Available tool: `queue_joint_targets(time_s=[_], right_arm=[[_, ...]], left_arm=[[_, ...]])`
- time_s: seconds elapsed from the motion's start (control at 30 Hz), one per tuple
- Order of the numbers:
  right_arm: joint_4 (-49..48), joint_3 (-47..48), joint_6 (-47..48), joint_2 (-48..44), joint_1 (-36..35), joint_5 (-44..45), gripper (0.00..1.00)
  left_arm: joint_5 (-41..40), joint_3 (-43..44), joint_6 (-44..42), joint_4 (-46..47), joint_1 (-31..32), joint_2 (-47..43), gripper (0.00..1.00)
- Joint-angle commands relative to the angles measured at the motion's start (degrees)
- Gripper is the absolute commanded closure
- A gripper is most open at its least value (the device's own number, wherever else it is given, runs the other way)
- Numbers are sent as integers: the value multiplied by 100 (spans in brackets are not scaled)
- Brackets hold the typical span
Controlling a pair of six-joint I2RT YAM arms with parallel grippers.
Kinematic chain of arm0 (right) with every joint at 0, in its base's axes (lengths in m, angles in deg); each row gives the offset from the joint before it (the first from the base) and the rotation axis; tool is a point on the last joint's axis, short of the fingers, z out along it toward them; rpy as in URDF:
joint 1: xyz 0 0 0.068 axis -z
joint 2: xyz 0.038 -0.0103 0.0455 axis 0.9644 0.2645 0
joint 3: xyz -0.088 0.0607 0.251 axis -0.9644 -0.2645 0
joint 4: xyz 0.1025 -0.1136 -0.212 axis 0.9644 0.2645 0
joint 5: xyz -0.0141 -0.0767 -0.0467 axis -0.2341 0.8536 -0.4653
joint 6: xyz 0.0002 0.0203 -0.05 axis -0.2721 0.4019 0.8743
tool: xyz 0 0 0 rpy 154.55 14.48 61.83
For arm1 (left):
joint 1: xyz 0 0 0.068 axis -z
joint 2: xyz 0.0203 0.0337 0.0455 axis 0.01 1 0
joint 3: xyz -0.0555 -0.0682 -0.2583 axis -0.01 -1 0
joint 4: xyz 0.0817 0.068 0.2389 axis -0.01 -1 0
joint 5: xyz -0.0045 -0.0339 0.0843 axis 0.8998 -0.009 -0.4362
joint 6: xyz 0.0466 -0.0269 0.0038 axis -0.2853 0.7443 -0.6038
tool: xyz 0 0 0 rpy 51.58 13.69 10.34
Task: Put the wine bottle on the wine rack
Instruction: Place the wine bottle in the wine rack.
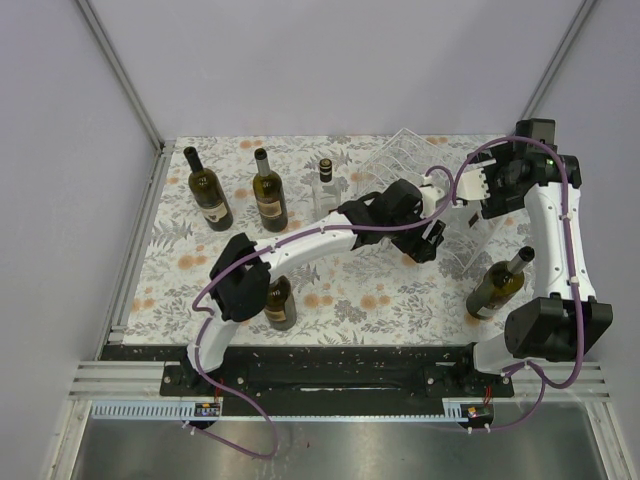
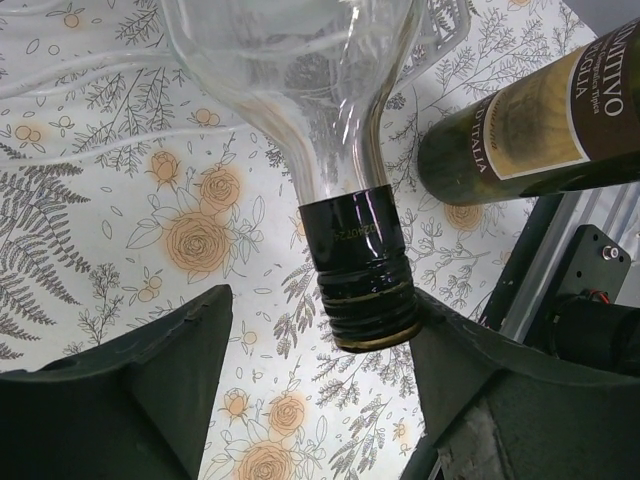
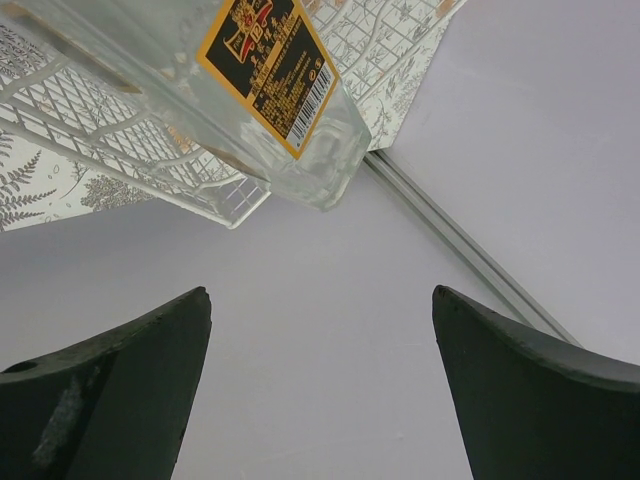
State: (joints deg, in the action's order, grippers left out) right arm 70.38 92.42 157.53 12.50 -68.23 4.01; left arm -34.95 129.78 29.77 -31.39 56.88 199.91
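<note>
Left wrist view: my left fingers (image 2: 170, 390) stand apart, with the black-capped neck of the wine bottle (image 2: 360, 270) between them, unclamped. Its clear body runs straight away from me onto the wine rack (image 1: 405, 150), base toward my right fingers (image 3: 110, 390), which are spread wide and empty. The base label is black and gold with a barcode, its text unreadable. A dark bottle (image 2: 530, 110) standing nearby on the desk (image 1: 180, 260) reads "ITALIA".

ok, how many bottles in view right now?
6. Far-left dark bottle; second dark bottle right of it; small clear bottle next; half-hidden dark bottle under the left arm; right-side dark bottle by the right arm; racked clear bottle lying on the wine rack. Arms may hide more.
</note>
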Motion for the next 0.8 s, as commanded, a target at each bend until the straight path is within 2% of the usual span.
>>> queue_joint_targets(time_s=[0.0,0.2,0.3,0.37,0.77], right_arm=[[-25,152,-30,-183,-2,128,1],[-26,143,-30,-200,-2,154,1],[-17,134,-39,-218,-2,181,1],[18,134,-30,-235,-2,181,1],[27,81,-206,-350,-2,199,1]], left_arm=[[-122,193,-156,120,56,-464,26],[-139,167,-226,102,56,-587,23],[-157,105,-279,102,56,-709,11],[-157,61,-314,102,64,-797,7],[-105,-185,-499,94,3,-1281,2]])
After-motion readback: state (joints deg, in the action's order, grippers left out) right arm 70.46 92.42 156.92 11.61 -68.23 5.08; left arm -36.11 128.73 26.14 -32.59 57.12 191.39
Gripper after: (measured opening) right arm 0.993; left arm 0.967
